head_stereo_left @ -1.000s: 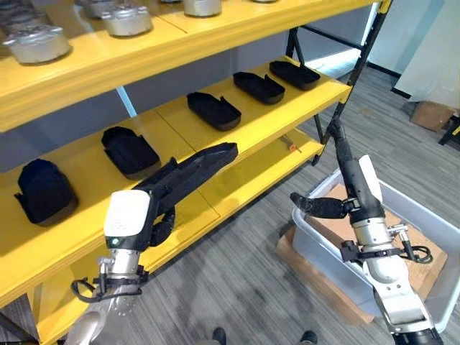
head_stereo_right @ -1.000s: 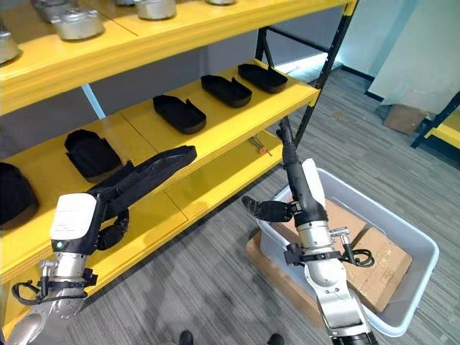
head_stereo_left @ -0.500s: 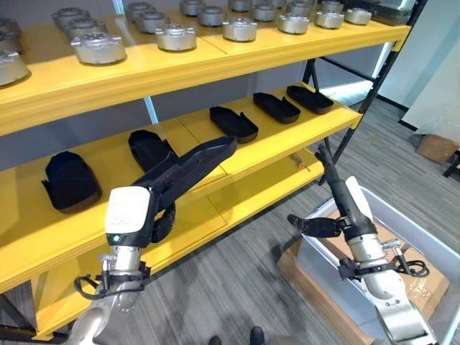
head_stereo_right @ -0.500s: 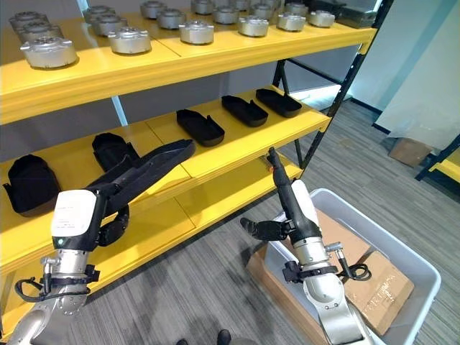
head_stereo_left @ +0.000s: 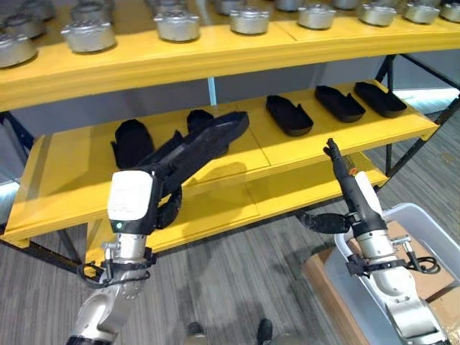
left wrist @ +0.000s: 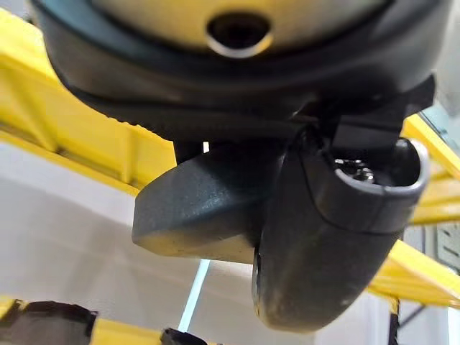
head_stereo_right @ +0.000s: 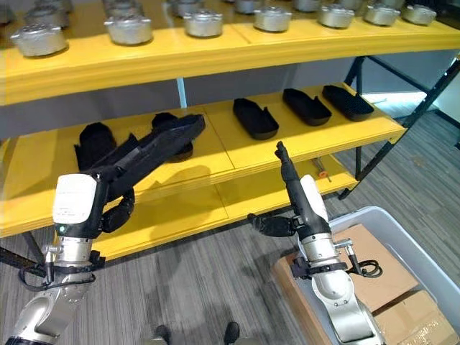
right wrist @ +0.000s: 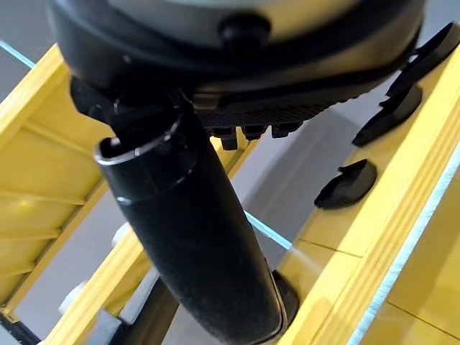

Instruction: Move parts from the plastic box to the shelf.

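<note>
Left hand (head_stereo_left: pixel 167 203) carries a long black part (head_stereo_left: pixel 205 142), fingers curled round its near end, the far end raised and hanging over the front of the middle shelf (head_stereo_left: pixel 72 194). Black parts already sit in a row along that shelf: one dark piece (head_stereo_left: pixel 131 141) at the left end, another partly hidden behind the held part, then three more (head_stereo_left: pixel 290 115) spaced out to the right. Right hand (head_stereo_left: pixel 343 188) is held up in front of the shelf edge, fingers straight and holding nothing, thumb out to the side; the plastic box (head_stereo_left: pixel 348 277) lies low at the right with cardboard in it (no more parts visible there from here). Step in hand, as I read it: setting the held part down. To do it well, aim for the open yellow stretch between the second and third pieces, bring the part in level, lower it flat, and loosen the fingers only once it rests fully on the board. The risk is clipping the neighbour just behind it.
</note>
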You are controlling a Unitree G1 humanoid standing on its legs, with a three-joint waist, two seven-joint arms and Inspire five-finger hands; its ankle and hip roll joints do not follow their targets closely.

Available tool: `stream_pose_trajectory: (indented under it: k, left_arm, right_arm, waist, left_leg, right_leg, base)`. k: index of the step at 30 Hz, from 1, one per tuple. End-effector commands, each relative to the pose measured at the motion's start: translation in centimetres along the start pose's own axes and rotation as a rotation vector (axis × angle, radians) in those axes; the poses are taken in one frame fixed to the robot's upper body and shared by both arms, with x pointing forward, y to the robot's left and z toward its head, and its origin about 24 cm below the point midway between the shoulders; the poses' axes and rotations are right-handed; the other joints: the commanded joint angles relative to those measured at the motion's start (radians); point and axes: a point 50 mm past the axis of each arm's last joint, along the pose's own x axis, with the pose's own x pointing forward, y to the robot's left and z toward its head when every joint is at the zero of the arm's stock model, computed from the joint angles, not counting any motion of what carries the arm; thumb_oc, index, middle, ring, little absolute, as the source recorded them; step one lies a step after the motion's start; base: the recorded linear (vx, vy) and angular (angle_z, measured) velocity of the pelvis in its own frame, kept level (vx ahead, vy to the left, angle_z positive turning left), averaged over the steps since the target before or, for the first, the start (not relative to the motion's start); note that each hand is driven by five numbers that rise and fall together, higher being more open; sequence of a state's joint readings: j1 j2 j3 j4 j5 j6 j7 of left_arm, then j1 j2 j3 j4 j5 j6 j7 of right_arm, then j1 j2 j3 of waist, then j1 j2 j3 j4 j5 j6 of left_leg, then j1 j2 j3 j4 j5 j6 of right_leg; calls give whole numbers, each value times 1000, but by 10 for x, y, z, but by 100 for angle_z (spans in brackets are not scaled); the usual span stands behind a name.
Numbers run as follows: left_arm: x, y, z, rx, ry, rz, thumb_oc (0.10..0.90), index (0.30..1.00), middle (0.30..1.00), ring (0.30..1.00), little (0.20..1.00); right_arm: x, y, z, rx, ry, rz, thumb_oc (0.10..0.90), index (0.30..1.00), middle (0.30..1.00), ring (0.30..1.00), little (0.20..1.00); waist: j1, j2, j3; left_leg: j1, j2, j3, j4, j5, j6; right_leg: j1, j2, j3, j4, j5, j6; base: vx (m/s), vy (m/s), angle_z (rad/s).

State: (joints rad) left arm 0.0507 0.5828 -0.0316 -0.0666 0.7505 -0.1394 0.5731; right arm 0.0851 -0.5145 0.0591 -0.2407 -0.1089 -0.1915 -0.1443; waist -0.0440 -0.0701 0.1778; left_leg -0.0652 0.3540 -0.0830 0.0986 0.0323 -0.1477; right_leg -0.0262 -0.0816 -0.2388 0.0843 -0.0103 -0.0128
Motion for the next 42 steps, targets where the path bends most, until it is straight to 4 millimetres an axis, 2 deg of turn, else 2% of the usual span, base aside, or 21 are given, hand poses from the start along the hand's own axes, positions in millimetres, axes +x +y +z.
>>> stream_pose_trajectory:
  k: [1,4,7,9,10,12,14,15,19,20,22,24,25,27,29,30,31,32,34,42]
  left_arm:
    - [29,56,10,-1,-99,342,400,300,300,300,300]
    - [29,55,11,20,-118,314,400,300,300,300,300]
    - [31,57,14,24,-145,317,400,300,300,300,300]
    - [32,59,11,36,-143,323,400,300,300,300,300]
    - [33,59,11,38,-143,324,400,300,300,300,300]
    - [34,62,7,71,-138,328,400,300,300,300,300]
    - [35,64,5,94,-133,339,400,300,300,300,300]
    - [35,66,3,101,-126,347,400,300,300,300,300]
    - [34,64,3,114,-122,334,400,300,300,300,300]
    - [34,62,2,117,-113,324,400,300,300,300,300]
    - [33,60,1,133,-109,306,400,300,300,300,300]
    - [31,55,0,128,-101,274,400,300,300,300,300]
    - [30,54,0,124,-97,267,400,300,300,300,300]
    - [26,52,-2,122,-79,246,400,300,300,300,300]
    - [24,51,-5,124,-57,236,400,300,300,300,300]
    - [24,50,-5,125,-50,236,400,300,300,300,300]
    - [24,49,-4,121,-54,235,400,300,300,300,300]
    - [26,47,-2,115,-66,232,400,300,300,300,300]
    - [24,42,0,106,-74,208,400,300,300,300,300]
    - [14,35,4,28,-45,183,400,300,300,300,300]
  right_arm:
    - [8,-26,30,45,-198,-133,900,1000,1000,1000,1000]
    - [5,-28,28,30,-186,-135,900,1000,1000,1000,1000]
    - [8,-25,30,54,-195,-144,900,1000,1000,1000,1000]
    - [14,-17,35,66,-216,-121,900,1000,1000,1000,1000]
    - [15,-17,35,67,-217,-121,900,1000,1000,1000,1000]
    - [20,-9,38,64,-232,-99,900,1000,1000,1000,1000]
    - [23,-5,39,74,-233,-91,900,1000,1000,1000,1000]
    - [24,-1,40,85,-232,-90,900,1000,1000,1000,1000]
    - [20,3,36,76,-205,-83,900,1000,1000,1000,1000]
    - [20,4,36,76,-202,-82,900,1000,1000,1000,1000]
    - [19,6,35,76,-198,-74,900,1000,1000,1000,1000]
    - [16,5,32,70,-184,-64,900,1000,1000,1000,1000]
    - [15,4,32,74,-183,-64,900,1000,1000,1000,1000]
    - [14,1,31,81,-182,-62,900,1000,1000,1000,1000]
    - [14,0,31,84,-189,-61,900,1000,1000,1000,1000]
    - [15,0,32,82,-196,-57,900,1000,1000,1000,1000]
    - [15,-1,33,82,-201,-60,900,1000,1000,1000,1000]
    - [15,-2,34,78,-205,-63,900,1000,1000,1000,1000]
    - [13,-4,32,76,-197,-66,900,1000,1000,1000,1000]
    - [9,-5,32,96,-191,-45,900,1000,1000,1000,1000]
  waist:
    - [-26,16,-98]
    - [-26,52,-125]
    - [-8,44,-120]
    - [9,24,-106]
    - [10,19,-105]
    - [25,1,-105]
    - [38,-13,-108]
    - [45,-22,-106]
    - [49,-20,-98]
    - [51,-13,-90]
    - [45,1,-73]
    - [19,16,-59]
    - [16,19,-55]
    - [17,27,-53]
    - [11,21,-57]
    - [-1,22,-55]
    - [-8,18,-54]
    - [-17,13,-52]
    - [-20,2,-65]
    - [-16,10,-101]
  left_leg:
    - [51,31,92,-145,189,1]
    - [78,21,114,-186,146,-27]
    - [84,-41,103,-161,88,-6]
    - [76,-105,110,-111,33,24]
    - [75,-112,113,-104,28,28]
    - [74,-166,132,-87,-9,58]
    - [71,-219,138,-72,-39,88]
    - [72,-269,143,-61,-64,118]
    - [94,-344,136,-58,-92,166]
    - [104,-356,139,-65,-92,180]
    - [125,-368,146,-77,-94,198]
    - [155,-370,136,-98,-93,207]
    - [160,-374,142,-108,-83,211]
    - [185,-379,153,-144,-80,210]
    - [203,-382,157,-170,-78,199]
    - [216,-378,152,-178,-82,190]
    - [213,-378,142,-176,-75,186]
    - [212,-375,131,-173,-78,179]
    - [210,-379,132,-174,-83,174]
    - [213,-354,158,-139,-107,153]
  right_leg:
    - [69,-53,107,-68,3,134]
    - [85,-67,104,-67,1,152]
    - [105,-132,105,-70,30,181]
    - [102,-190,125,-53,66,202]
    - [100,-196,129,-52,67,205]
    - [84,-247,145,-32,111,222]
    - [70,-290,157,-15,165,232]
    - [54,-327,162,22,213,236]
    - [24,-381,153,128,318,216]
    - [0,-388,138,182,318,208]
    - [-36,-364,116,251,294,196]
    - [-91,-230,140,298,173,166]
    - [-118,-188,119,287,144,155]
    - [-140,-142,32,240,100,134]
    - [-145,-108,-32,138,109,136]
    - [-159,-80,-25,85,115,144]
    - [-159,-75,0,62,137,146]
    - [-143,-63,55,35,140,153]
    - [-98,-39,97,-22,132,148]
    - [-19,-20,73,-81,119,133]
  base:
    - [143,303,-2]
    - [136,296,8]
    - [132,319,15]
    - [58,261,31]
    - [42,229,11]
    - [60,282,6]
    - [108,372,-9]
    - [142,436,-4]
    - [124,349,6]
    - [74,352,11]
    - [100,312,1]
    - [144,245,0]
    - [118,213,2]
    - [118,103,-5]
    - [144,-10,-17]
    - [136,-51,-4]
    - [123,-61,8]
    - [91,-64,17]
    - [123,-68,62]
    - [134,-91,11]
